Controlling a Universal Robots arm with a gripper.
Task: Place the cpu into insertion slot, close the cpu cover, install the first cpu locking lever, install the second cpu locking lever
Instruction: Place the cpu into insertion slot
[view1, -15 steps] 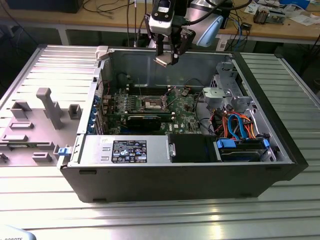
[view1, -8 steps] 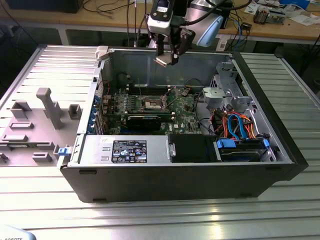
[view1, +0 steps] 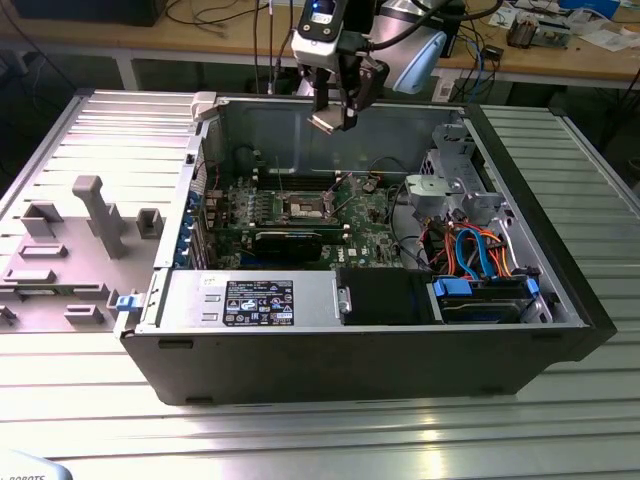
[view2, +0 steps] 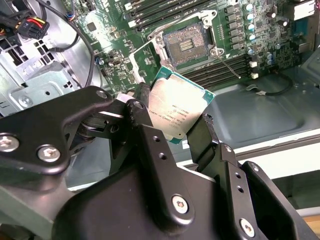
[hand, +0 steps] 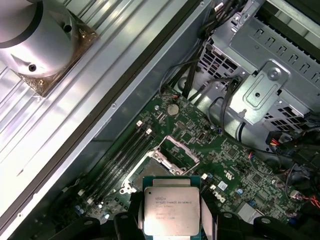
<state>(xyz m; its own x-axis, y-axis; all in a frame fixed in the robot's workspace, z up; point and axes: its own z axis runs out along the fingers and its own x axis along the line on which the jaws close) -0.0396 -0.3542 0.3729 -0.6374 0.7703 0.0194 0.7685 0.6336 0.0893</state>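
1. While the gripper (view1: 336, 112) hangs over the rear wall of the open computer case (view1: 350, 370), it is clenched on the cpu (view1: 328, 121), well above the board; in both wrist views its two black fingers (view2: 205, 131) press on opposite edges of the chip.
2. On the green board below, the insertion slot (view1: 305, 208) lies with its contact field bare, and nothing rests in it.
3. Just beside the slot, the cpu cover (view2: 141, 67) stands swung up on its hinge, so the board shows through its cut-out centre.
4. Long memory slots (view2: 220, 67) run along one side of the slot.
5. A long black expansion card (view1: 290, 241) lies across the board on the near side of the slot in the exterior view.
6. Toward the exterior view's right stands a grey metal drive cage (view1: 455, 185), with orange and blue cables (view1: 478, 250) looping below it; a silver power supply (view1: 245, 300) fills the near corner.
7. Under the case is a ribbed metal desk (view1: 320, 440).
8. As for its attitude, the cpu (hand: 171, 210) is square with no long axis to speak of; its silver-grey top faces the wrist cameras, with a thin green border around it.
9. Seen from the exterior view, the chip is tilted and not level with the board.
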